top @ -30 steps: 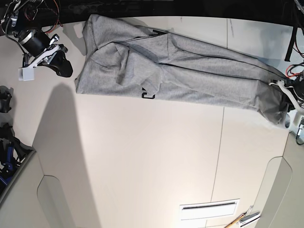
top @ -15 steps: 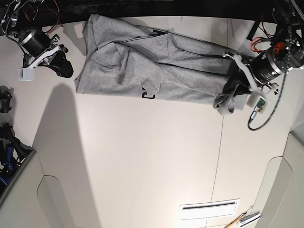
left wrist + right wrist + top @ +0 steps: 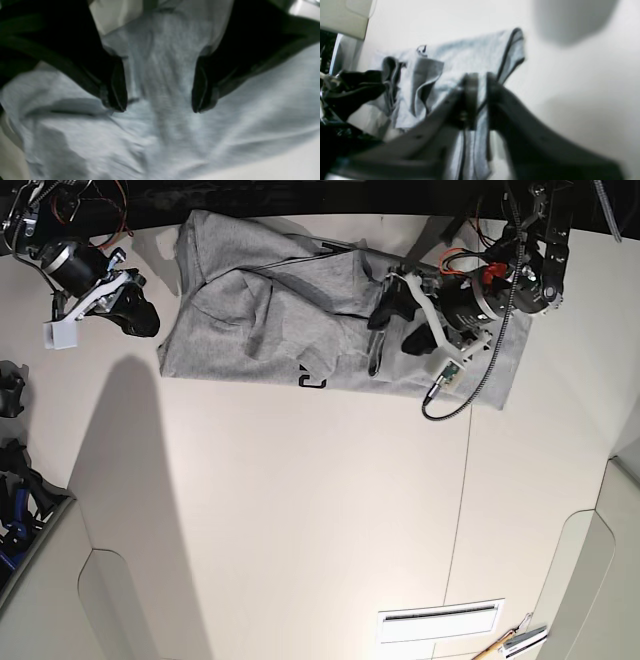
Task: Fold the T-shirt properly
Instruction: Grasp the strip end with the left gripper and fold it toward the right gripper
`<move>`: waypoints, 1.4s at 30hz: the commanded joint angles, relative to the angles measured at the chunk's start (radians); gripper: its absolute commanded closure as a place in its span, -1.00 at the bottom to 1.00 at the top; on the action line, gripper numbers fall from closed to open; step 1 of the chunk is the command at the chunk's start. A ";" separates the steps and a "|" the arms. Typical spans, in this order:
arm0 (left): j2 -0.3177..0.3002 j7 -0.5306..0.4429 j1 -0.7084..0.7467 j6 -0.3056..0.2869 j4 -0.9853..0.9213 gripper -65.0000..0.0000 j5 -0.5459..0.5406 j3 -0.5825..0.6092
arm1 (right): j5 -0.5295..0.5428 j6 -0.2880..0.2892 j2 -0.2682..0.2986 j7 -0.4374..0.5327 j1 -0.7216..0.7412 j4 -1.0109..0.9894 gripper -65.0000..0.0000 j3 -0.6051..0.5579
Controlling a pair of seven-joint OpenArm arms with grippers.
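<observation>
The grey T-shirt [image 3: 260, 320] lies along the far side of the table, its right part doubled over towards the middle. A bit of black lettering [image 3: 312, 380] shows at its near edge. My left gripper [image 3: 385, 330] hovers over the shirt's middle. In the left wrist view this gripper [image 3: 157, 107] is open, its dark fingers [image 3: 117, 90] set wide apart above the T-shirt [image 3: 162, 140] and holding nothing. My right gripper [image 3: 140, 315] sits just off the shirt's left edge. In the right wrist view the right gripper [image 3: 481, 82] shows a narrow gap between its tips, with the T-shirt [image 3: 470, 55] lying beyond it.
A cream table [image 3: 300, 510] carries the shirt. A black cable [image 3: 450, 395] loops from the left arm over the shirt's near edge. A white slotted vent [image 3: 440, 620] and some tools [image 3: 510, 642] lie near the front right. Dark gear [image 3: 10, 480] stands at the left edge.
My left gripper carried the shirt's right end leftward over its middle, then opened and let go. My right gripper stayed in place and its jaws parted a little.
</observation>
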 commanded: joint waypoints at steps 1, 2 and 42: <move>-0.005 -0.028 -0.016 -0.003 0.017 -0.34 -0.026 0.011 | 0.030 0.008 0.008 0.008 0.002 0.018 0.43 0.004; -0.005 -0.027 -0.022 -0.003 0.017 -0.34 -0.036 0.022 | 0.030 0.008 0.008 0.002 0.002 0.018 0.27 0.004; -0.006 0.002 -0.035 -0.003 0.062 -0.34 -0.065 -0.068 | -0.085 0.015 -0.019 0.200 -0.071 -0.128 0.19 -0.312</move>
